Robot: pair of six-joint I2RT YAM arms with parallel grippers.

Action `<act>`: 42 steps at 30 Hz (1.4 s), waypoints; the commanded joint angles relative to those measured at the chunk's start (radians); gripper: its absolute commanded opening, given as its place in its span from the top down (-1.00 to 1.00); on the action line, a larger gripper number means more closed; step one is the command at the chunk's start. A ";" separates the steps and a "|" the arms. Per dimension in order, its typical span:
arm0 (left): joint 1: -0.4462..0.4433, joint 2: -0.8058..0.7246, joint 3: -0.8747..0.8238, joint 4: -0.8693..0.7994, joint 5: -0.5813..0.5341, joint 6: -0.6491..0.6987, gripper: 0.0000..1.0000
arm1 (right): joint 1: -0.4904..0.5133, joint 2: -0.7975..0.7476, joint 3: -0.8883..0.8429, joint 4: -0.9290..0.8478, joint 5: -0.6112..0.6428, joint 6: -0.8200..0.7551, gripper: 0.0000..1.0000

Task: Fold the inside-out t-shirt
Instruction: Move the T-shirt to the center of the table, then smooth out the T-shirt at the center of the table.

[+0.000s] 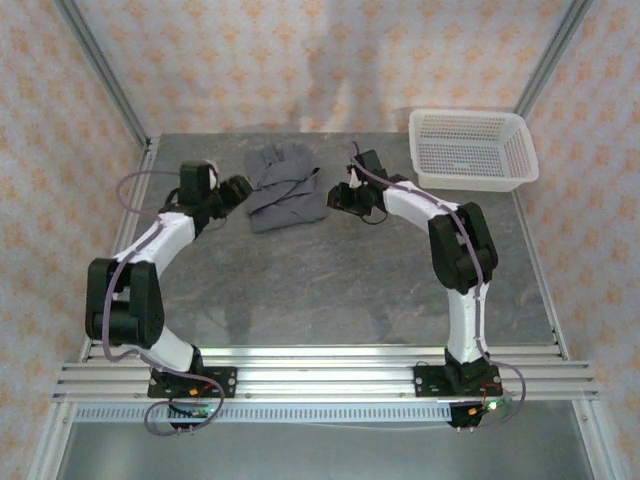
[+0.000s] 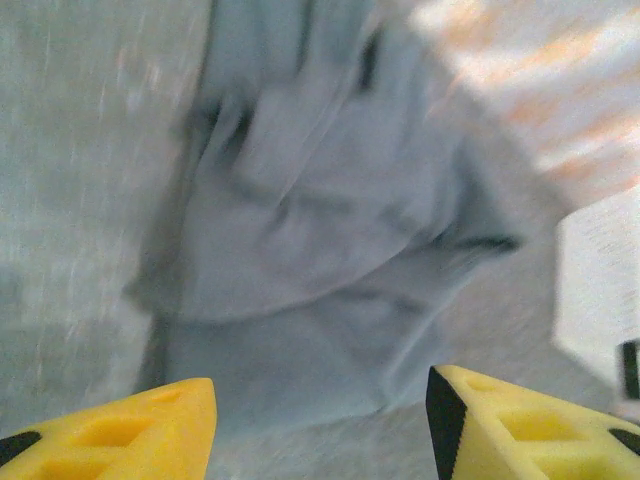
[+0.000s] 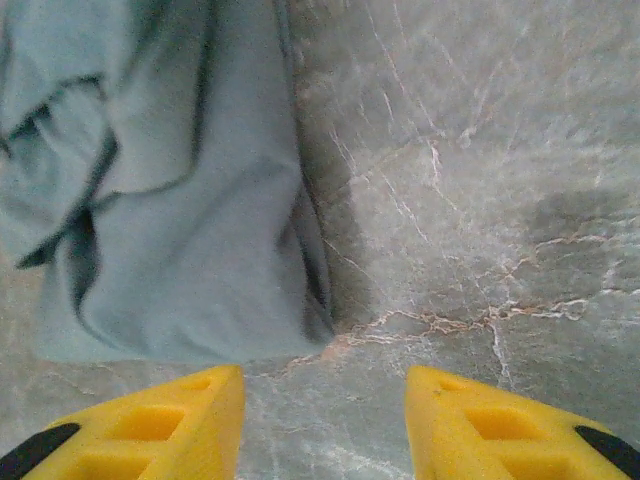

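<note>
Top view: the inside-out t-shirt lies as a rumpled, roughly rectangular bundle on the far middle of the grey stone-patterned table. It is flat on the surface, with loose folds and one flap crossing its upper side. The white mesh basket stands at the far right corner, well apart from the shirt.

The left gripper sits just beside the shirt's left edge and points toward it. The left wrist view is blurred. Its two yellow fingers stand apart at the bottom of the picture with a moderate gap between them. The creased cloth lies ahead of the tips, its near hem reaching toward the gap. Nothing is pinched between the fingers. Whether a tip touches the cloth cannot be told.

The right gripper sits just beside the shirt's right edge, facing the left gripper across the bundle. In the right wrist view its fingers are likewise parted, with bare table showing between them. The shirt's right side lies ahead and to the left of the gap. One folded edge runs straight away from the camera and ends in a corner near the left-hand finger. No contact with the cloth is visible.

Both arms are bent with their elbows outward. Their bases sit on the aluminium rail at the near edge of the table.
</note>
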 commanded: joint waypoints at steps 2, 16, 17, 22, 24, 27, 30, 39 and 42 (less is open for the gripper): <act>-0.035 0.097 -0.053 0.049 -0.005 0.015 -0.14 | 0.006 0.072 0.036 0.104 -0.033 0.007 0.11; -0.059 0.249 -0.017 0.169 0.040 -0.042 0.90 | 0.029 0.204 0.117 0.141 -0.112 0.109 0.86; -0.059 0.237 -0.030 0.160 0.043 -0.041 1.00 | 0.029 0.188 0.096 0.142 -0.103 0.112 0.96; -0.068 0.095 -0.198 0.095 0.074 0.009 1.00 | 0.029 -0.003 -0.178 0.215 -0.045 0.125 1.00; -0.085 0.027 -0.291 0.085 0.092 0.014 1.00 | 0.034 -0.088 -0.320 0.254 -0.044 0.142 1.00; -0.157 -0.091 -0.409 0.059 0.092 -0.010 0.97 | 0.059 -0.220 -0.518 0.272 -0.033 0.157 1.00; -0.239 -0.215 -0.467 -0.001 0.052 -0.049 0.39 | 0.089 -0.322 -0.620 0.246 -0.039 0.160 0.87; -0.255 -0.390 -0.361 -0.187 -0.151 -0.028 -0.02 | 0.091 -0.415 -0.530 0.188 0.032 0.126 0.31; -0.254 -0.314 -0.325 -0.147 -0.157 -0.037 -0.02 | 0.090 -0.364 -0.482 0.257 0.013 0.148 0.30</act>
